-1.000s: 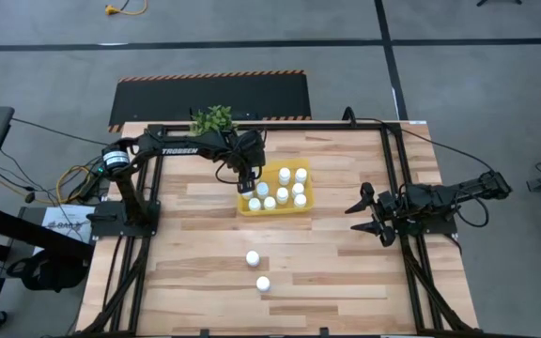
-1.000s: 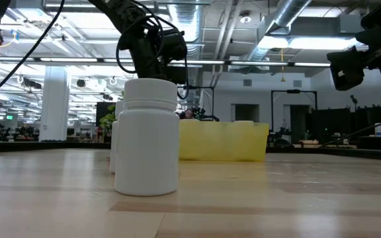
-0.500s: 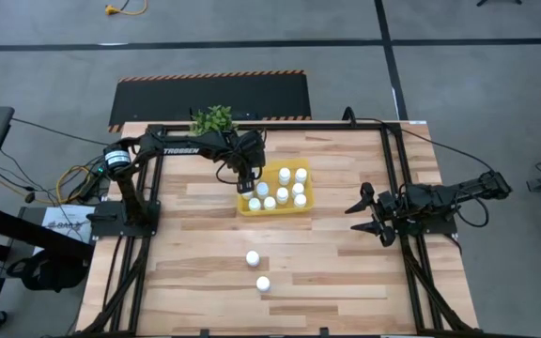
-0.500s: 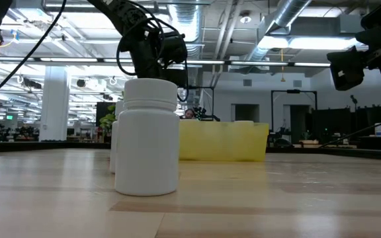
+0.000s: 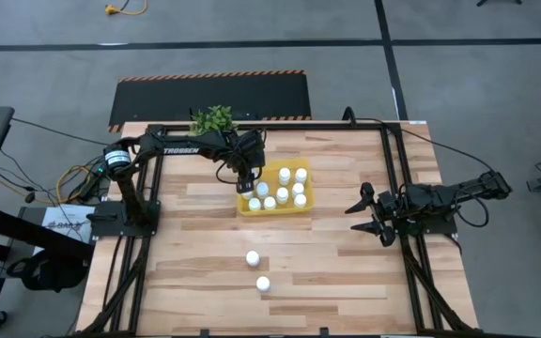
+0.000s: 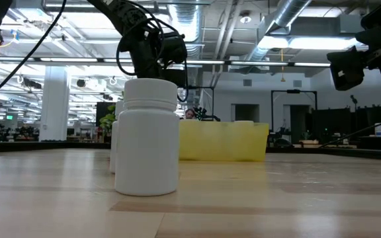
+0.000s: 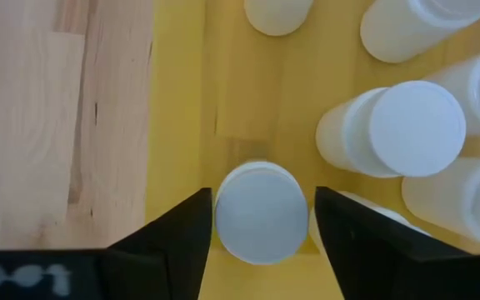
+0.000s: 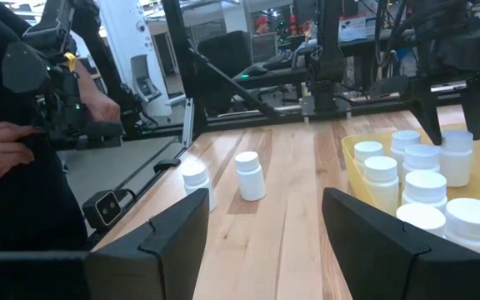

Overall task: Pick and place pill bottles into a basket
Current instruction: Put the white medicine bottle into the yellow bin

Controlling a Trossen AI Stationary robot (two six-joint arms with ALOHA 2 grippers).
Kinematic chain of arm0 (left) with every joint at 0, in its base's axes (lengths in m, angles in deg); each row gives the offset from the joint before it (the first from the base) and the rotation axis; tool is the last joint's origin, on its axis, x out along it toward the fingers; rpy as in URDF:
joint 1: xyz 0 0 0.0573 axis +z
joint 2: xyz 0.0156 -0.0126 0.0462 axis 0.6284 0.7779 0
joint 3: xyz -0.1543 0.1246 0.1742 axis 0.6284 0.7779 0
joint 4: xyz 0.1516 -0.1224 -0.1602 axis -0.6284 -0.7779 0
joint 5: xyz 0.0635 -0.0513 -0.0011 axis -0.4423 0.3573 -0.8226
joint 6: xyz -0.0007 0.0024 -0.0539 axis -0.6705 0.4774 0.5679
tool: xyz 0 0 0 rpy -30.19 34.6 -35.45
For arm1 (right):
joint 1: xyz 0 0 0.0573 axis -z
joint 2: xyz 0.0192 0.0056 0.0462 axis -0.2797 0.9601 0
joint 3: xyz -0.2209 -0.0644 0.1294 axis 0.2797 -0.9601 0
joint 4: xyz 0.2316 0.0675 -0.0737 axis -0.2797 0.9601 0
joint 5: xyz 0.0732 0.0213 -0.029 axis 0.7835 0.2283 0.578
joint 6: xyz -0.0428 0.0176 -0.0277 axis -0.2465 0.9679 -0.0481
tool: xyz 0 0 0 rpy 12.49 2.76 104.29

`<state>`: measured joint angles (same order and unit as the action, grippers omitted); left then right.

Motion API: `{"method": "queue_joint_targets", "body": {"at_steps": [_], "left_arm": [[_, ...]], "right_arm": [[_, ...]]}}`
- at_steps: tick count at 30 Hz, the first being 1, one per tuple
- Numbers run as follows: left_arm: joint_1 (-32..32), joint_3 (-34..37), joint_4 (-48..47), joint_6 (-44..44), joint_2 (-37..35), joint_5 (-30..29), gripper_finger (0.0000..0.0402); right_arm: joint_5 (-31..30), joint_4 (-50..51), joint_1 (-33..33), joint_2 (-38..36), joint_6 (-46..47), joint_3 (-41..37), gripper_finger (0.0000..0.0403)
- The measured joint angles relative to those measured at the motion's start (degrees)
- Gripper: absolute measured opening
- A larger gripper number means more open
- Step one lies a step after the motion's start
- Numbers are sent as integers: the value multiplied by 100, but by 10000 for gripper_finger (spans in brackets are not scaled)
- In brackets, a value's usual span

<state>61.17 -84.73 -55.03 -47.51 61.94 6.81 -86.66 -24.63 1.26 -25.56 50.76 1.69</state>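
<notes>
left hand (image 7: 261, 229) | parted, straddling pill bottle (image 7: 260, 212) | in basket (image 7: 177, 125)

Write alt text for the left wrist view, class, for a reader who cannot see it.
The left hand hangs over the yellow tray, its two dark fingers flanking a white pill bottle that stands in the tray with small gaps at each side. More white bottles stand beside it, and the wooden table shows past the tray wall.

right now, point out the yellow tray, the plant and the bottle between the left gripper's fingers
yellow tray (image 5: 275, 209): high view, its near wall.
plant (image 5: 212, 119): high view, middle of the leaves.
bottle between the left gripper's fingers (image 7: 260, 213): left wrist view, middle of its cap.
</notes>
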Motion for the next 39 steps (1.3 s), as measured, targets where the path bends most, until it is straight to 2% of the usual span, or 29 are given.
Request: {"method": "queue_joint_targets", "body": {"at_steps": [21, 39], "left_arm": [[0, -2, 3, -38, 0, 129, 206], [0, -7, 336, -590, -4, 151, 206]], "right_arm": [[0, 1, 0, 0, 0, 2, 226], [0, 0, 0, 0, 0, 2, 226]]}}
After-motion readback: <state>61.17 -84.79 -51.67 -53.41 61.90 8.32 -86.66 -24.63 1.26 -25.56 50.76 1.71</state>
